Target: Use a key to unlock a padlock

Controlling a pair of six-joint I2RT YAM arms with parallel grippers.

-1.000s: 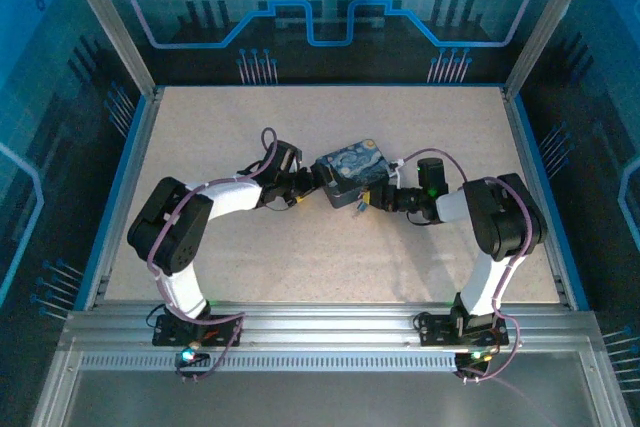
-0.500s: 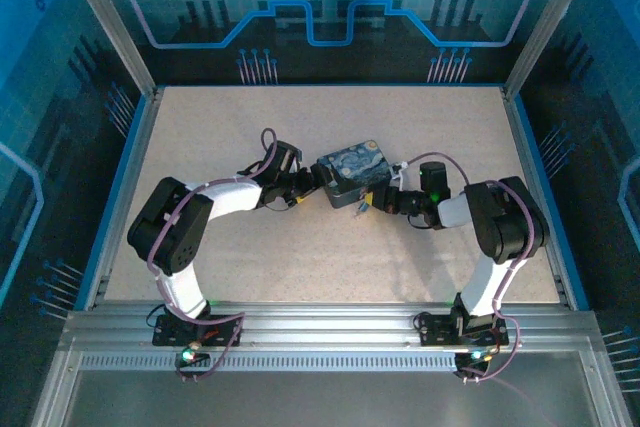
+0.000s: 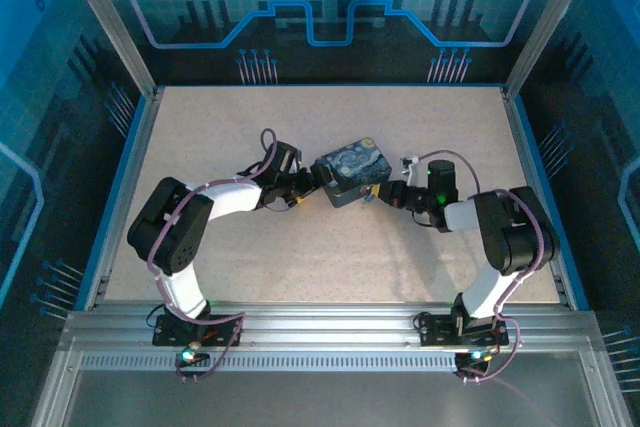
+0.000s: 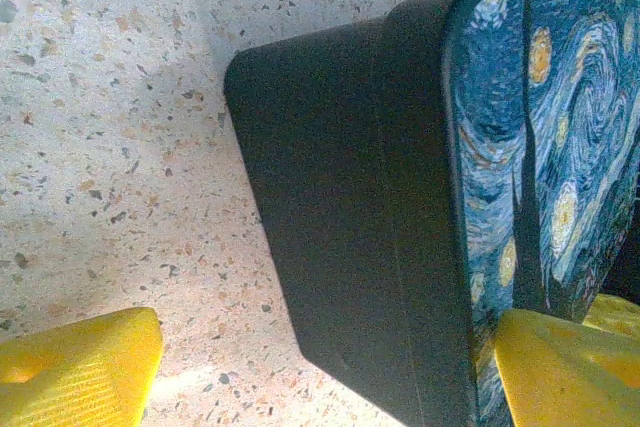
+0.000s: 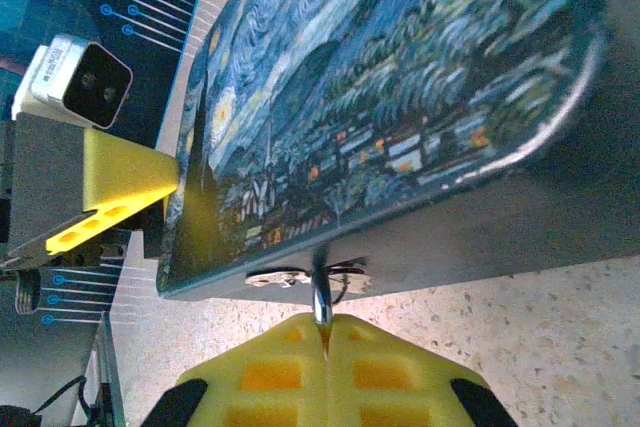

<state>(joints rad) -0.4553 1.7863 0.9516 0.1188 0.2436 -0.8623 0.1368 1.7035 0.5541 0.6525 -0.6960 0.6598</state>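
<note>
The painted tin (image 3: 350,169) lies mid-table between both arms. A slender shiny key (image 5: 321,305) is pinched in my right gripper (image 5: 323,332), which is shut at the tin's near side (image 3: 377,194). The key's shaft points up into the padlock (image 5: 322,261), seen edge-on as a dark sliver at the tin's metal hasp (image 5: 285,280), with a thin wire loop beside it. My left gripper (image 3: 312,181) stands open astride the tin's left end (image 4: 360,197). One of its fingers (image 4: 565,367) rests on the painted lid; the other (image 4: 70,372) sits on the table, apart from the tin.
The speckled tabletop (image 3: 300,257) has a raised blue border (image 3: 540,187) and a metal frame all round. The left arm's finger (image 5: 120,182) and wrist camera (image 5: 85,77) stand at the tin's far end in the right wrist view.
My right arm's elbow has swung to the right and its gripper has shifted up against the tin's side. The small bluish padlock seen below the tin earlier is still in view. The left arm has stayed put.
</note>
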